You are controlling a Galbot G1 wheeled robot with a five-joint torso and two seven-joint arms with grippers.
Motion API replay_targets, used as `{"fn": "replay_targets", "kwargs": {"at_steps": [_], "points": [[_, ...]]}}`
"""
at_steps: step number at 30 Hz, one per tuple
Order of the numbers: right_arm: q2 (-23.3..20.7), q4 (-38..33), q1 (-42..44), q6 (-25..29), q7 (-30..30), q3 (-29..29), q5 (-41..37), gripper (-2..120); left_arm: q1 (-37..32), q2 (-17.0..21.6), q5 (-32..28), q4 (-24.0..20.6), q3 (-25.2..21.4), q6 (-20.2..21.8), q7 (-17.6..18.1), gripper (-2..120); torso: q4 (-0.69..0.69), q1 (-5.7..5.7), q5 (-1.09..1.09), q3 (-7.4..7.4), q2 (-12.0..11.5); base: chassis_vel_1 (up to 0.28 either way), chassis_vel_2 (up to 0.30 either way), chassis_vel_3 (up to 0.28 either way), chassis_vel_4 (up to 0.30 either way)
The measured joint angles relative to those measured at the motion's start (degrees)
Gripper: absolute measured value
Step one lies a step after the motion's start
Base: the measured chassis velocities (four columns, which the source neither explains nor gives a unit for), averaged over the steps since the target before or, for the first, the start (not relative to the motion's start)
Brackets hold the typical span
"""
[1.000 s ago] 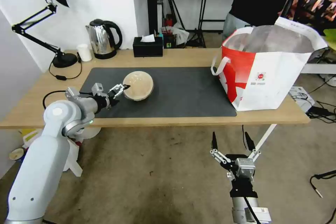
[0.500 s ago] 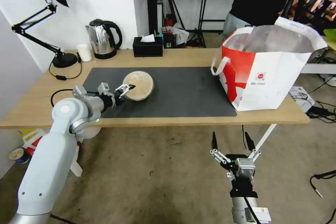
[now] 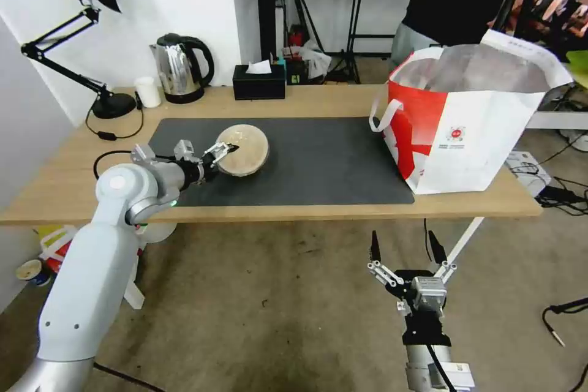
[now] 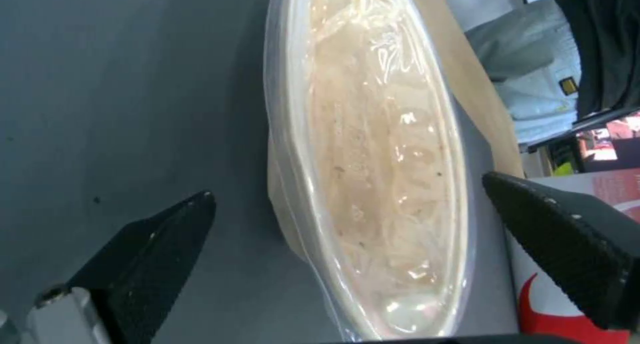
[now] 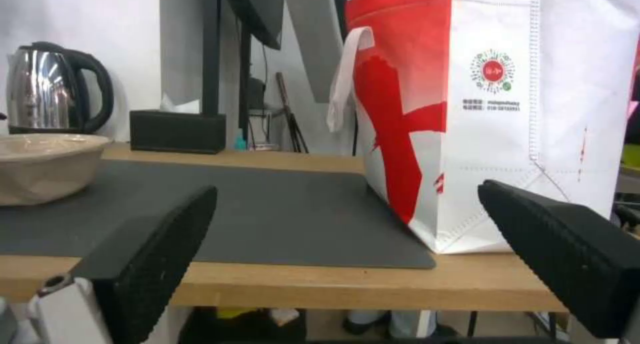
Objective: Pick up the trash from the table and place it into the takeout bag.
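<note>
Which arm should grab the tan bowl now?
Left. Its pincer is open at the tan lidded bowl, fingers either side of the rim. The right pincer hangs open below the table, away from it.

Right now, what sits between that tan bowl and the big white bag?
Nothing: in the head view only bare dark mat separates the tan bowl from the bag.

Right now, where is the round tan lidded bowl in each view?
Head view: tan lidded bowl on the dark mat, left of centre, at the left tool.
Left wrist view: bowl fills the centre, between the open fingers.
Right wrist view: bowl at the left edge.
Shared landmark: the takeout bag.
</note>
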State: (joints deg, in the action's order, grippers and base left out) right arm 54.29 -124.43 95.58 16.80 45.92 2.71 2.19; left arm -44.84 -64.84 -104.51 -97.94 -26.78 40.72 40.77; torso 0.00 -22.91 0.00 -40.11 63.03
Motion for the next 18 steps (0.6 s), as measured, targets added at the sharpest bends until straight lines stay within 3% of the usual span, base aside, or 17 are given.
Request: {"fn": "replay_targets", "kwargs": {"at_steps": [18], "points": [[0.0,0.0,0.0,0.0,0.0,0.0,0.0,100,2.5,-1.4,1.8,3.0,2.3,0.1,-1.2,100,0.0,0.0,0.0,0.0,0.0,0.0,0.0,0.0,0.0]]}}
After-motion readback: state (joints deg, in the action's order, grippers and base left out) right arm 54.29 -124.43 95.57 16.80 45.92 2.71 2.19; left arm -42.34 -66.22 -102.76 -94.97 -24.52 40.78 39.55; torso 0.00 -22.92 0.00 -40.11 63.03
